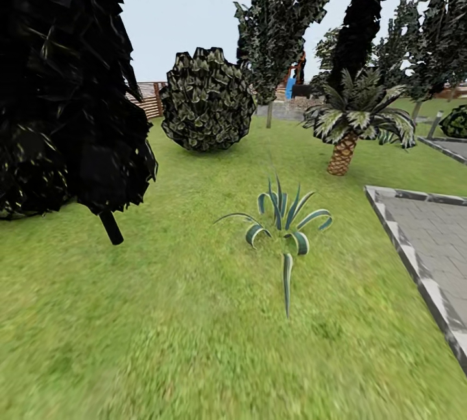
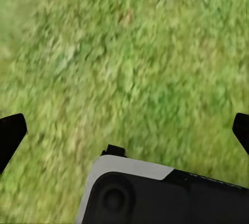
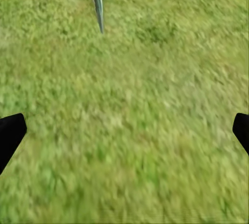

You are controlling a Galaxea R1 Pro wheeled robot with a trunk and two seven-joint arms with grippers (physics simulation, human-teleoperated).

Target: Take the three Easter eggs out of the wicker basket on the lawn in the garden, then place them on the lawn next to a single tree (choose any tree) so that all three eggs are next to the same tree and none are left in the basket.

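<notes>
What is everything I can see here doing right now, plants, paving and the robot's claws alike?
Left gripper: open, empty, over grass.
Right gripper: open, empty, over grass.
Lawn: bare grass in front of the robot.
Striped spiky plant: rooted in the lawn, one long leaf lying toward the camera.
Dark conifer: leaning, thin trunk in the grass.
Round bush: sitting on the lawn.
Small palm: upright.
Paved patio: flat, grey-edged.

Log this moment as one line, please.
phase: in transit | underfoot: green grass lawn | ahead: spiky striped-leaf plant, dark near-black conifer, grey paved patio | left gripper: open | right gripper: open, empty
</notes>
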